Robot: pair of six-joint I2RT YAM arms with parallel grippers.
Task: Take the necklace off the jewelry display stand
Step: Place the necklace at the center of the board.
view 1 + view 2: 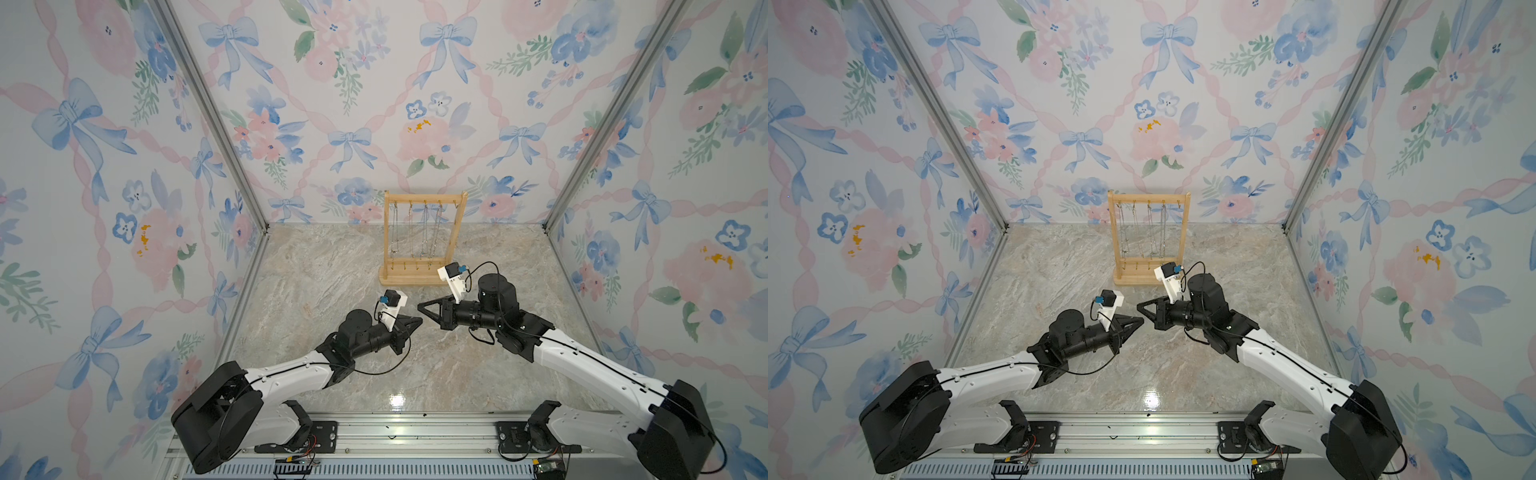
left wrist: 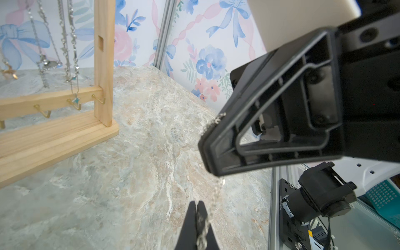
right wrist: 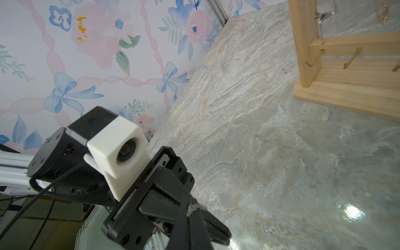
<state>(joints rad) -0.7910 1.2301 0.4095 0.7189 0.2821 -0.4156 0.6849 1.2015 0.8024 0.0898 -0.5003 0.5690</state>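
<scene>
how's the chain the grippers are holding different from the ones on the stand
The held chain is off the jewelry display stand, pinched by the shut left gripper and right gripper; the hanging necklaces sit on its top hooks. The held chain spans gripper to gripper; the hanging necklaces drop straight down in long loops. Both are thin metal chains.

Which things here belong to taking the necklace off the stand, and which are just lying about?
Belong to the job: stand; necklace, pinched between both grippers; left gripper; right gripper.

Just there: other necklaces hanging on the stand; table; flowered walls.
</scene>
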